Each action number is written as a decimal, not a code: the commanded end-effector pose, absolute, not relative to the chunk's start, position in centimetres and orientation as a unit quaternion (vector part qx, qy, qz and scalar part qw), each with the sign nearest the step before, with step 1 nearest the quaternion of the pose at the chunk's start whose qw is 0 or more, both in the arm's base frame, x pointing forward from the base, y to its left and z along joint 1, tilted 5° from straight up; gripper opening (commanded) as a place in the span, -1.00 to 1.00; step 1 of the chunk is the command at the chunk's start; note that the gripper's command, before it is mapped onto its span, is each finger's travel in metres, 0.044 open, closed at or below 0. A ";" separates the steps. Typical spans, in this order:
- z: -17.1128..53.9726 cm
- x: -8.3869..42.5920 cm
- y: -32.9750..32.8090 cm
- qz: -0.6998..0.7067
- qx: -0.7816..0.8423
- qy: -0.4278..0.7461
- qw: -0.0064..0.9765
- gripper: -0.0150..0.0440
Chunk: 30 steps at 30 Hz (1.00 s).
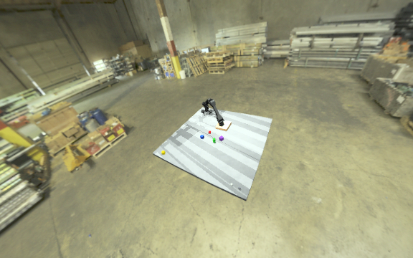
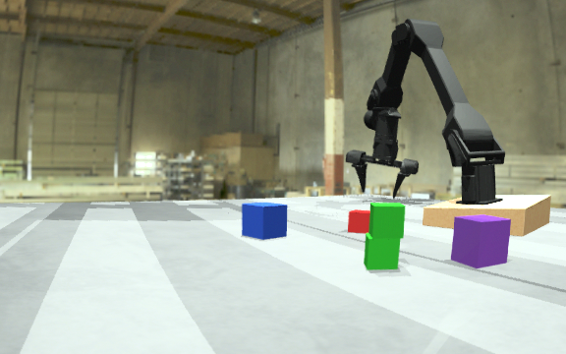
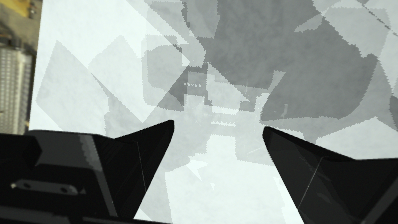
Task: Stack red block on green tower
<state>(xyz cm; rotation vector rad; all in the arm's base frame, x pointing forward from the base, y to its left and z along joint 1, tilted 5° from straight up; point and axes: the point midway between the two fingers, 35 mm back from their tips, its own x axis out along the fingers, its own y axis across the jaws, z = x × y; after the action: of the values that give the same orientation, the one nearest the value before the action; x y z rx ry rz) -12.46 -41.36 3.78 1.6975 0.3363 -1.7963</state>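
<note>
Fingers are being held wide apart on the gripper (image 2: 381, 183), with nothing between them, and only pale patterned mat (image 3: 120, 60) is being shown beneath the tips in the wrist view. The gripper is being carried well above the surface, pointing straight down.

The red block (image 2: 359, 221) is sitting on the mat, untouched, partly hidden behind the green tower (image 2: 383, 237) in the exterior view; from above it is seen near the tower but apart from it (image 1: 209, 132). The tower's upper cube is resting slightly offset on the lower one, so little tolerance is being offered.

Trouble is being judged likeliest from three causes. A descent toward the red block could be made too near the tower, and a spread finger could clip it. A crooked grasp could leave the block tilted, so it would slide off once released. A placement pressed down too hard or off-centre could shove the already shifted top cube over. The blue block (image 2: 264, 220) and purple block (image 2: 481, 240) are standing well aside, posing little risk.
</note>
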 end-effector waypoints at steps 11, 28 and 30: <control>4.9 -4.4 -40.3 -0.643 0.603 0.240 0.406 1.00; 7.8 10.4 -33.5 -0.469 0.427 0.476 0.609 1.00; 8.1 11.8 -32.3 -0.443 0.401 0.499 0.628 1.00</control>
<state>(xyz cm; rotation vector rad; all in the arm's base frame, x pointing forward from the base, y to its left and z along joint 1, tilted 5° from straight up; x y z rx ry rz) 10.27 -33.88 7.71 1.0040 1.0831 -1.0949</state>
